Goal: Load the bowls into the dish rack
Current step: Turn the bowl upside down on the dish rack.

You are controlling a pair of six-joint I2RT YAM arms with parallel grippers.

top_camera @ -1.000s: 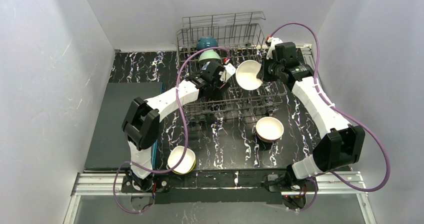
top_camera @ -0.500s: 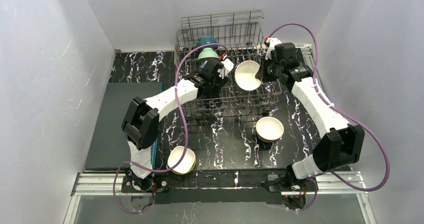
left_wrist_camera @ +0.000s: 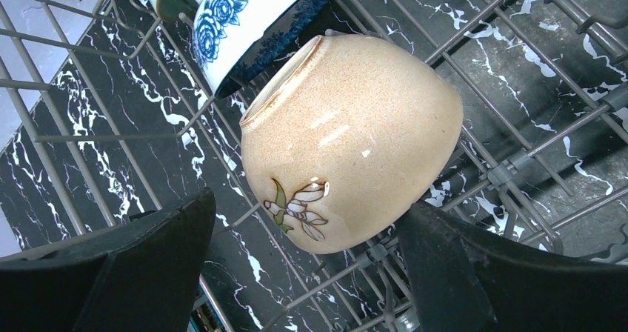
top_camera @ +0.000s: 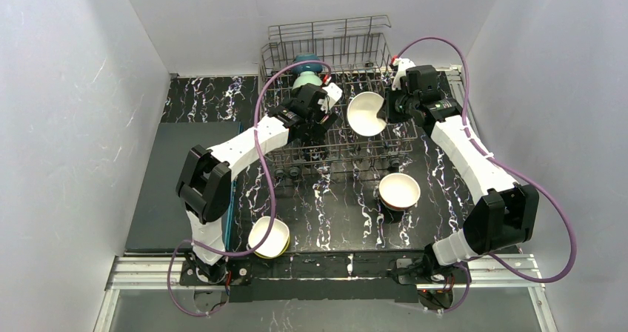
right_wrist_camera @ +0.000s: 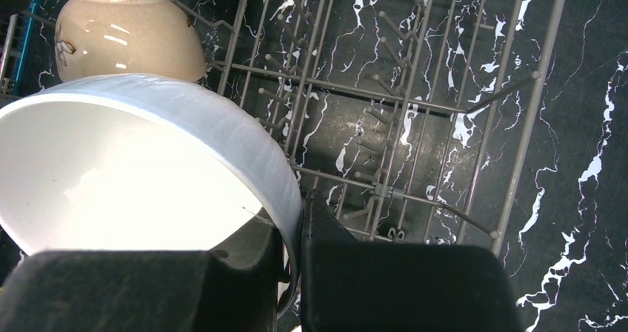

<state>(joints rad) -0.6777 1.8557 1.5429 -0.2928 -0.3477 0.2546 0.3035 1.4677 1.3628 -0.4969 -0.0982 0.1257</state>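
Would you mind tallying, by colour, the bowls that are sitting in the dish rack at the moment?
teal bowl: 1
mint bowl: 1
blue-patterned white bowl: 1
tan bowl: 1
Total in the dish rack: 4
Not counted: the white bowl, held above the rack by the right gripper.

at table (top_camera: 341, 221) far middle: dish rack (top_camera: 363, 148). in its far-left part: row of bowls (top_camera: 307, 76). over its right half: raised bowl (top_camera: 366, 113). just before rack: single bowl (top_camera: 399, 190). near-left: corner bowl (top_camera: 269, 237).
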